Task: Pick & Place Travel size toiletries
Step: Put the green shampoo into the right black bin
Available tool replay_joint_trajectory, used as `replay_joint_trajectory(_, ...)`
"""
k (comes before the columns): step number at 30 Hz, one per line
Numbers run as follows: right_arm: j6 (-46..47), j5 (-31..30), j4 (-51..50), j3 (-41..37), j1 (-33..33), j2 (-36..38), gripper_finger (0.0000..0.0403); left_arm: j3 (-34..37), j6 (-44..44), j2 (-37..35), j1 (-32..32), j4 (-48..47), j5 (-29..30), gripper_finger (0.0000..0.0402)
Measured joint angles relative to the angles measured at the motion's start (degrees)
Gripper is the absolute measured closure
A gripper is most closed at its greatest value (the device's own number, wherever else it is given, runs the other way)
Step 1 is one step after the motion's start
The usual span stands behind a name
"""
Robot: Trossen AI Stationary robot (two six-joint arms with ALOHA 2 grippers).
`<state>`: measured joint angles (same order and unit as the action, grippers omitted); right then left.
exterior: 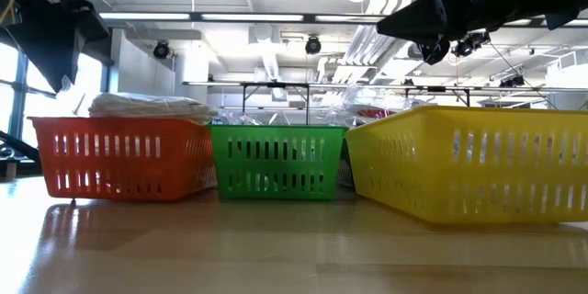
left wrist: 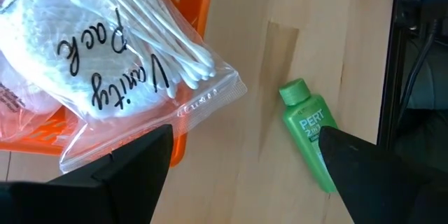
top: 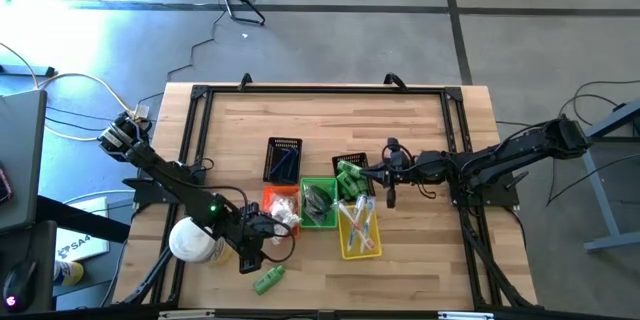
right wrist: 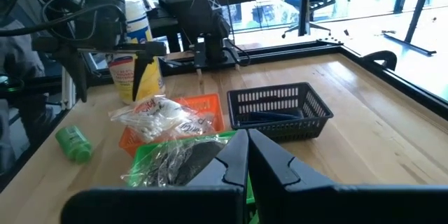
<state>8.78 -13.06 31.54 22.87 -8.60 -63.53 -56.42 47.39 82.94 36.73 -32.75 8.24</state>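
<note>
The wooden surface point(top: 420, 130) carries five small baskets (clustered mid-table), a green bottle point(top: 268, 280) and a white container point(top: 193, 241).

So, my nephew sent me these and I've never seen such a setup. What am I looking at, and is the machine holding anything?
It is a robot with two dark arms at a wooden table, each ending in a two-finger pincer. One picture looks straight down, one sits at tabletop height, and two come from cameras on the wrists. On the table stand small baskets: orange, green, yellow and two black, plus a round white container. A clear packet of cotton swabs lies in the orange basket, and a small green bottle lies on the wood. The left pincer is open above that bottle; the right pincer is shut. Neither holds anything.
</note>
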Motion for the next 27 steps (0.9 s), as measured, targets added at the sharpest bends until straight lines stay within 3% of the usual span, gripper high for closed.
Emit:
replay_joint_trajectory(21, -3.2, 5.5, 0.0, 0.0, 0.0, 0.0, 0.0400, 0.0, 7.3, 0.0, 0.0, 0.3, 2.9, 0.0050)
replay_joint_trajectory(27, -4.5, 6.0, 0.4, 0.0, 0.0, 0.0, 0.0400, 0.0, 13.0, 0.0, 0.0, 1.7, 3.0, 0.0050)
